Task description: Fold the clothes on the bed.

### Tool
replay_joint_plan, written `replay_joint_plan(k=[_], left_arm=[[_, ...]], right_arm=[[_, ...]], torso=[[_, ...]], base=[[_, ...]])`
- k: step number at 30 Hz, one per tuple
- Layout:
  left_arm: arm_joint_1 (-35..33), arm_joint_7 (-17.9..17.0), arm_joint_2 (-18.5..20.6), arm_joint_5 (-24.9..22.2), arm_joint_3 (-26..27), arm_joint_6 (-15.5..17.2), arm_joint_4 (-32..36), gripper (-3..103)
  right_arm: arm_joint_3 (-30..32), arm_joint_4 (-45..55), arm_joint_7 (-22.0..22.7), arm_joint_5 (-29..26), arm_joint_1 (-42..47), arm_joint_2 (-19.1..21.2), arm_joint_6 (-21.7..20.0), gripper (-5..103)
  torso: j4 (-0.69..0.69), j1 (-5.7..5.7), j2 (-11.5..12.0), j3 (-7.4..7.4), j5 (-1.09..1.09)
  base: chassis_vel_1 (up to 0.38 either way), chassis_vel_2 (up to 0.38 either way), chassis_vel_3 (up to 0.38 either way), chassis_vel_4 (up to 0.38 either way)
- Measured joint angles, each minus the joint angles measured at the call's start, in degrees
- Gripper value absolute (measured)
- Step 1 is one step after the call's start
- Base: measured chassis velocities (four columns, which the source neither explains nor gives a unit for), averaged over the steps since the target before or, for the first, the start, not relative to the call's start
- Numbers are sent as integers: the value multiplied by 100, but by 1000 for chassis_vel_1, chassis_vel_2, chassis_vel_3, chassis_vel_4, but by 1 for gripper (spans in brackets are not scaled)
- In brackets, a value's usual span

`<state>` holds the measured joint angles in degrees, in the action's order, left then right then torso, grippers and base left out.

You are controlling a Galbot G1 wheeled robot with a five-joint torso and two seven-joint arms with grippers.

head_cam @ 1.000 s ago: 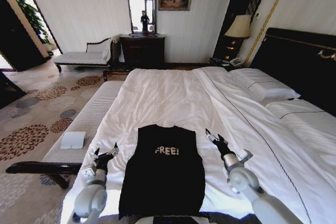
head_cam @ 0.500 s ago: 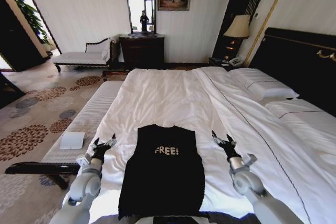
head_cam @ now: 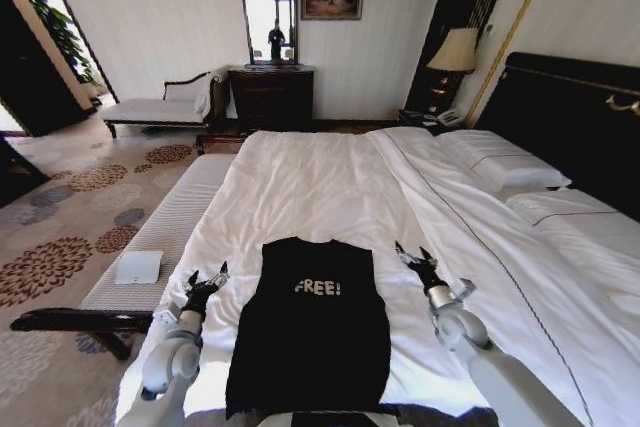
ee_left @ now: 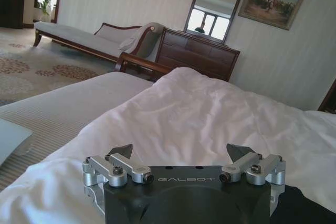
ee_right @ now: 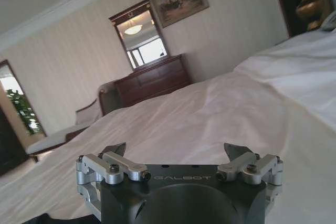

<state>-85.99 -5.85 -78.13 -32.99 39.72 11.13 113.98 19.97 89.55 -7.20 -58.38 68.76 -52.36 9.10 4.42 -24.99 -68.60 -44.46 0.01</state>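
The black T-shirt (head_cam: pixel 310 322) lies flat on the bed (head_cam: pixel 330 187), near its foot edge, with the left gripper (head_cam: pixel 207 278) just off its left side and the right gripper (head_cam: pixel 412 256) off its right, both spread wide, grasping nothing.

Left gripper (head_cam: pixel 205 278) sits slightly lower in the lower-left of the head view than half a second ago, jaws spread. Right gripper (head_cam: pixel 412 253) sits higher and further left than then, closer to the T-shirt's (head_cam: pixel 312 322) shoulder.
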Motion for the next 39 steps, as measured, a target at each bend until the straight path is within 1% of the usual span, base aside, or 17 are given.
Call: replay_joint_plan(k=[1,3,4,6,7,8,10,11,12,13,15,18,21,26,34,37,39], left_arm=[[-11,-5,0,23,45,-1,-2,100],[-72,-26,2,116,146,-35,-24,100],[-72,-26,2,116,146,-35,-24,100],[-140,-41,-35,120,238,-44,16,100],[-179,-42,-72,104,295,-50,59,100],[-179,-42,-72,104,295,-50,59,100],[-239,-40,-150,74,382,-73,59,100],[-251,-41,-177,63,401,-82,32,100],[-265,-48,-219,43,414,-84,16,100],[-265,-48,-219,43,414,-84,16,100],[-280,-111,-291,-2,435,-82,42,100],[-302,-186,-314,-63,499,-53,129,100],[-364,-227,-312,-128,565,-27,205,100],[-512,-266,-342,-125,675,-24,323,100],[-580,-323,-364,-172,718,-29,417,100],[-505,-365,-359,-191,713,-29,325,100],[-484,-368,-364,-192,698,-30,301,100]], right_arm=[[-96,-182,-156,-202,-153,-22,-76,100],[-279,-473,-222,-808,-476,-96,-283,100],[-279,-473,-222,-808,-476,-96,-283,100],[-331,-549,-106,-1331,-655,-158,-514,100],[-342,-553,27,-1626,-747,-190,-687,100],[-342,-553,27,-1626,-747,-190,-687,100],[-380,-611,116,-2052,-880,-234,-1036,100],[-392,-666,24,-2135,-910,-247,-1178,100],[-403,-769,-194,-2174,-941,-263,-1361,100],[-403,-769,-194,-2174,-941,-263,-1361,100],[-456,-1049,-738,-2079,-1017,-305,-1495,100],[-583,-1460,-1205,-1841,-1192,-409,-1497,100],[-712,-1732,-1245,-1656,-1357,-514,-1449,100],[-914,-2112,-1099,-1408,-1587,-697,-1355,100],[-946,-2521,-1069,-1300,-1784,-892,-1290,102],[-913,-2528,-1063,-1259,-1721,-906,-1266,87],[-906,-2525,-1061,-1230,-1698,-909,-1253,87]], torso=[[0,0,0,0,-1],[0,0,-1,0,-1],[0,0,-1,0,-1],[-2,0,0,0,-2],[-2,0,0,0,-2],[-2,0,0,0,-2],[-1,0,0,0,-2],[0,0,0,0,-2],[0,0,0,0,-2],[0,0,0,0,-2],[0,1,0,1,-3],[1,0,0,1,-2],[1,0,0,0,-1],[0,0,0,0,-1],[-1,0,0,1,-2],[0,0,-1,1,-3],[1,0,-1,1,-2]], base=[[0,0,0,0],[0,0,0,0],[0,0,0,0],[0,0,0,0],[0,0,0,0],[0,0,0,0],[0,0,0,0],[0,0,0,0],[0,0,0,0],[0,0,0,0],[0,0,0,0],[0,0,0,0],[0,0,0,0],[0,0,0,0],[0,0,0,0],[0,0,0,0],[0,0,0,0]])
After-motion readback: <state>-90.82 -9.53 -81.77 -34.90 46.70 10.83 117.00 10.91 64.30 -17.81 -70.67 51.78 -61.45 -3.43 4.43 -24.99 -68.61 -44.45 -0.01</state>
